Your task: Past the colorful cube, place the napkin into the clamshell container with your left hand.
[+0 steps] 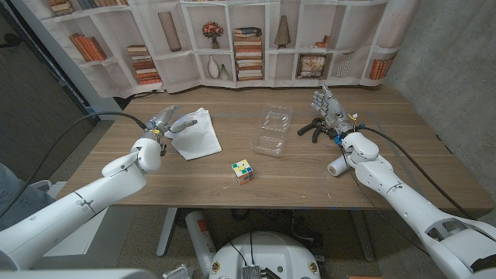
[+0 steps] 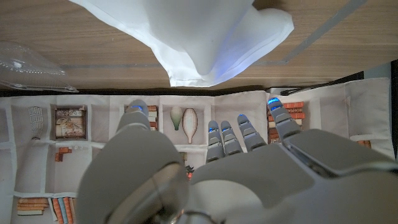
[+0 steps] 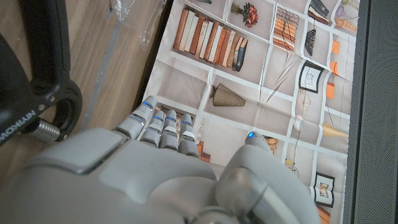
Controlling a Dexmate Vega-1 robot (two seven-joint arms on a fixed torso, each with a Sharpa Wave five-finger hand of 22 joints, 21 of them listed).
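From the head view my left hand (image 1: 165,124) sits at the napkin's (image 1: 198,135) nine o'clock edge, fingertips hovering over its far left part; they do not pinch the cloth. In the left wrist view the fingers (image 2: 239,134) are spread apart, with the napkin (image 2: 193,37) just past their tips. It is a soft white sheet, rumpled, lying flat on the wooden table (image 1: 155,182). The clamshell container (image 1: 270,131) is thin clear plastic, lying open at the napkin's three o'clock. The colorful cube (image 1: 242,171), a small block of bright squares, stands at the napkin's five o'clock. My right hand (image 1: 328,106) points level and forward, fingers together, holding nothing, beside a black clamp (image 1: 313,128).
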